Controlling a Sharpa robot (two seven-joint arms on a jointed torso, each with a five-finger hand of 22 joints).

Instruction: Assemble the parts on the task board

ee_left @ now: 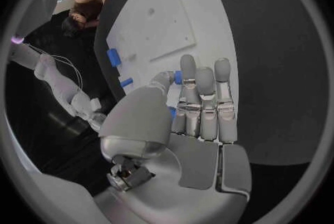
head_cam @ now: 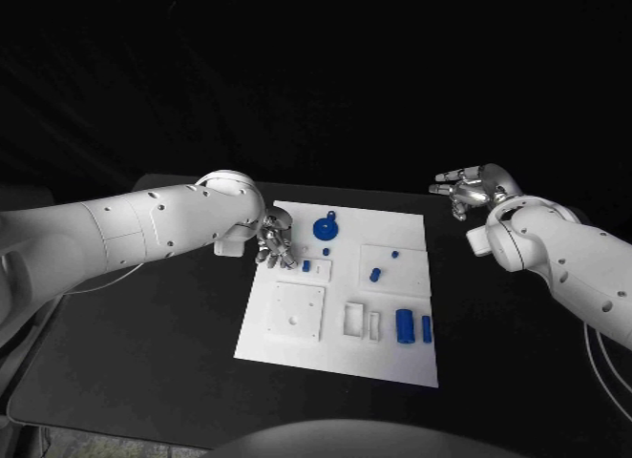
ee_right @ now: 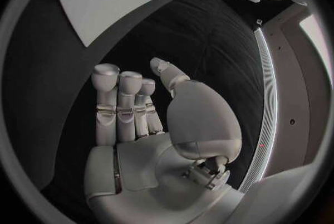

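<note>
Left robot hand (head_cam: 272, 239) blocks task board (head_cam: 399, 229) left edge, right side open, blue parts (head_cam: 412, 327) near front

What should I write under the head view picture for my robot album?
Silver left hand hovers at the white task board edge; silver right hand waits open.

1. The head view is dim overall; the matte black table (head_cam: 137, 353) swallows light and merges with the dark background from 10 to 2 o'clock.
2. The flat white rectangular task board (head_cam: 341, 358) is the brightest surface, evenly lit without hard glare.
3. The small blue plastic parts (head_cam: 404, 325) stay sharp and saturated.
4. Soft shadow falls under the silver many-fingered left hand (head_cam: 274, 239).
5. Both wrist views are fisheye circles in dark frames; the board's straight edges bow strongly.
6. In the right wrist view, a bright strip of light curves along the 3 o'clock rim.
</note>
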